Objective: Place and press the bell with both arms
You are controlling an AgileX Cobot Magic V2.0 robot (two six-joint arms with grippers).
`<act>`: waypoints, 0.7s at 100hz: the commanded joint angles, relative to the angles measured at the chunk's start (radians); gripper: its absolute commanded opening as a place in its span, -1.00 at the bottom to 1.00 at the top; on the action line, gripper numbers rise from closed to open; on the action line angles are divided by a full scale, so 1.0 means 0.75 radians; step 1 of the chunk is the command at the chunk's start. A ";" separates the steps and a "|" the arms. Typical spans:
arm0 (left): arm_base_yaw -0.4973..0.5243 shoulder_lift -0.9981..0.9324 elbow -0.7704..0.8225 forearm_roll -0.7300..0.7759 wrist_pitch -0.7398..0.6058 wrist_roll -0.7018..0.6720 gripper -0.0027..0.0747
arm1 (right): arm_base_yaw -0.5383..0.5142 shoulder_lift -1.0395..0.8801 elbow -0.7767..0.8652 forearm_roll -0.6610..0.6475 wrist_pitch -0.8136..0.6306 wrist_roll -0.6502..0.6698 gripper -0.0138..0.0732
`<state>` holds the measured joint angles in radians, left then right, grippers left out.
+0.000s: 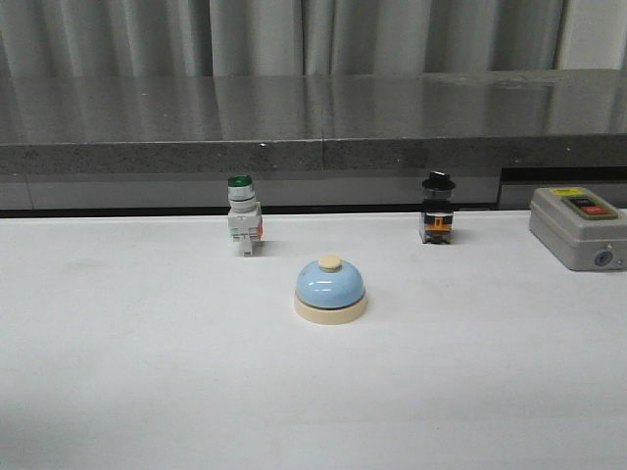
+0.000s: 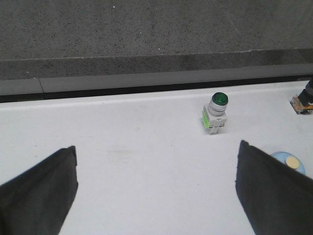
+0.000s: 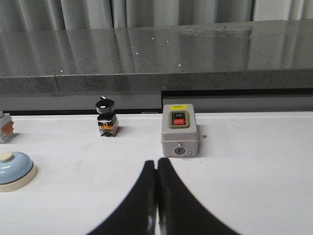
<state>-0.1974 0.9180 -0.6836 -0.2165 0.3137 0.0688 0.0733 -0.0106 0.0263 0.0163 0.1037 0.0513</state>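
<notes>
The light-blue dome bell (image 1: 330, 289) with a cream base and cream knob stands upright on the white table, near the middle. Neither arm shows in the front view. In the left wrist view the left gripper (image 2: 156, 183) is open and empty over bare table, and the bell (image 2: 289, 162) peeks out beside one finger. In the right wrist view the right gripper (image 3: 156, 166) is shut and empty, with the bell (image 3: 14, 170) apart from it at the frame edge.
A green-capped white push-button switch (image 1: 243, 215) stands behind the bell to the left. A black-knobbed switch (image 1: 437, 209) stands behind it to the right. A grey box with red and black buttons (image 1: 578, 227) sits at the far right. A dark stone ledge (image 1: 313, 117) runs along the back.
</notes>
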 commanded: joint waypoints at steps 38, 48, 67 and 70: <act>0.002 -0.541 0.226 -0.024 -0.058 -0.001 0.03 | -0.012 -0.021 -0.020 -0.011 -0.113 -0.004 -0.82; 0.002 -0.568 0.226 -0.024 -0.050 -0.001 -0.33 | -0.012 -0.021 -0.020 -0.011 -0.113 -0.004 -0.82; 0.002 -0.568 0.226 -0.022 -0.050 -0.001 -0.98 | -0.012 -0.021 -0.020 -0.011 -0.113 -0.004 -0.82; 0.002 -0.568 0.226 -0.022 -0.050 -0.001 -0.98 | -0.012 -0.021 -0.020 -0.011 -0.113 -0.004 -0.82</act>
<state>-0.1974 0.4907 -0.4868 -0.2209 0.3441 0.0688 0.0733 -0.0106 0.0263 0.0163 0.1037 0.0513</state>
